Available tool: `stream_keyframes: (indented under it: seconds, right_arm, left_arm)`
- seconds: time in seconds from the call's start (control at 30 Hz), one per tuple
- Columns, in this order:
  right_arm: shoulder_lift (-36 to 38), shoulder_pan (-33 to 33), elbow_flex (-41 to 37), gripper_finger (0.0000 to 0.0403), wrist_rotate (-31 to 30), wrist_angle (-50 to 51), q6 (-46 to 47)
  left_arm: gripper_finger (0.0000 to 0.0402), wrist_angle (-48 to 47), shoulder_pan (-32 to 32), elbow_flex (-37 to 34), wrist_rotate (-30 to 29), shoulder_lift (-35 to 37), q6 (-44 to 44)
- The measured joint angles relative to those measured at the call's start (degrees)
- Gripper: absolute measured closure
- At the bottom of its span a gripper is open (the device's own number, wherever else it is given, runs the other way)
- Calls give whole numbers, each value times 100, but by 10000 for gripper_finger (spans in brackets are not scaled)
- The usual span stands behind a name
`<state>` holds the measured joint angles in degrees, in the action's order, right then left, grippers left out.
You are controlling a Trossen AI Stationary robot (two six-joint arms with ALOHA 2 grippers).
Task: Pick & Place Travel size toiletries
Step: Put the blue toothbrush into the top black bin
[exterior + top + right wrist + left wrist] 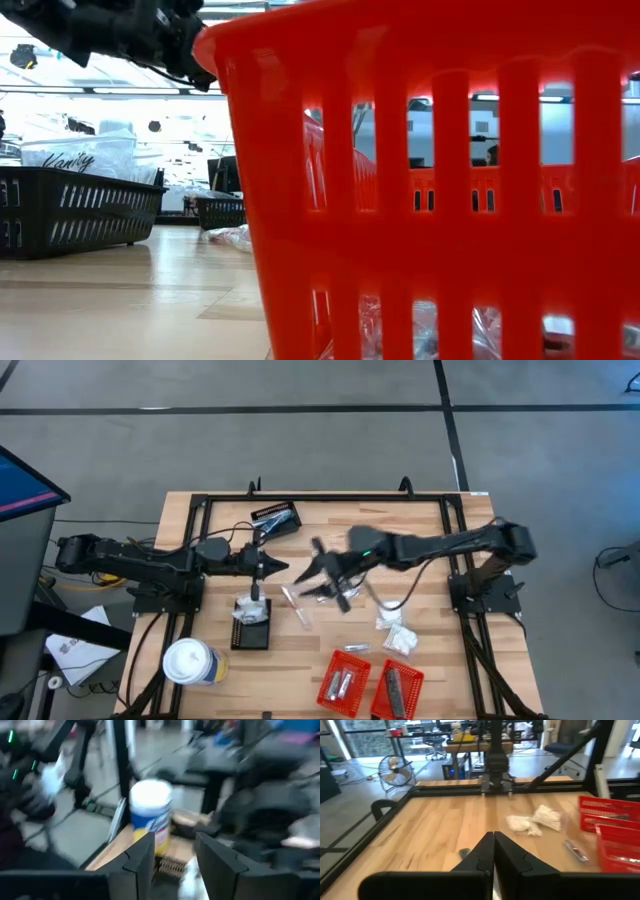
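My left gripper (272, 567) is shut, above the table's middle left, just beyond a black basket (251, 628) that holds white clear-wrapped packets (85, 155). Its shut fingers show in the left wrist view (494, 840). My right gripper (318, 568) is open and empty over the table's middle; in the right wrist view (172, 855) its fingers stand apart. A thin pinkish tube (296, 606) lies on the wood between the grippers. White packets (397, 636) lie on the table to the right. A silvery tube (575, 850) lies near the red baskets.
Two red slotted baskets (345, 680) (398, 690) with a few items stand at the near edge; one fills the low view (430, 200). A second black basket (277, 518) stands at the far side. A large white lidded cup (189, 661) stands near left.
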<state>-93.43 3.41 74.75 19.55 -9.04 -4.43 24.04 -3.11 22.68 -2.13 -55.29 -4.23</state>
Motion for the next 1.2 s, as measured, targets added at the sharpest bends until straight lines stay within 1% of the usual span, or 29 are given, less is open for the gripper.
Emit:
stream_keyframes:
  seconds: [0.13,0.23,0.33,0.43,0.63,0.77,0.97,1.2]
  right_arm:
    - [733,-69,-541,264,-459,-16,190]
    - [1043,-66,-647,264,-901,200,280]
    - [1272,-71,-635,265,-1329,418,275]
    - [1270,-29,-646,266,-1644,768,167]
    - [1209,-135,-648,261,-1661,1203,201]
    - [1211,-291,-648,258,-1682,1255,237]
    - [1211,-318,-648,258,-1664,1356,254]
    - [1211,-316,-648,264,-1665,1355,252]
  left_arm:
    - [400,241,-122,1,-7,-317,20]
    - [400,524,-123,0,-5,-574,21]
    - [400,846,-117,4,-3,-827,143]
    - [400,1039,-117,4,-5,-990,289]
    - [400,1069,-113,104,-3,-1062,320]
    - [400,1038,-54,138,2,-1060,479]
    - [400,889,25,144,48,-1060,492]
    - [400,78,25,423,45,-1058,463]
